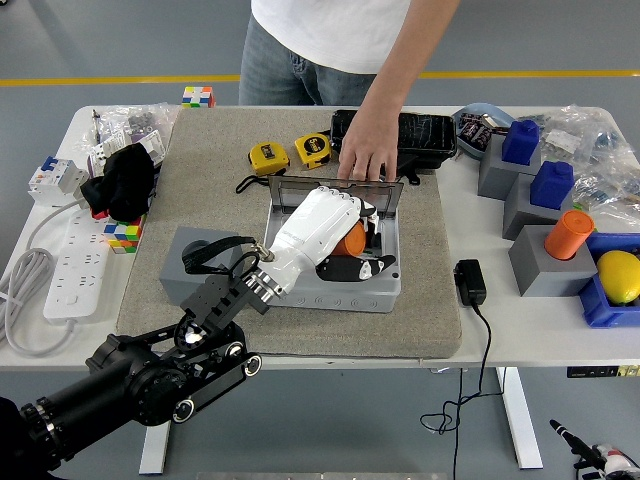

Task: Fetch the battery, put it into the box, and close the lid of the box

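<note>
My left hand [345,243], white with black fingertips, reaches into the grey box [340,290] on the felt mat and is shut on an orange battery [350,238], holding it low inside the box. The box's clear lid [335,189] stands open at the far side. A person's hand [367,155] rests on the top edge of that lid. My right hand is only partly in view.
A grey block [190,275] lies left of the box under my arm. Two yellow tape measures [292,152] and a black tray [425,135] sit behind the box. A black charger [470,281] lies right of the mat. Grey stands with blue and orange pieces [545,210] fill the right side.
</note>
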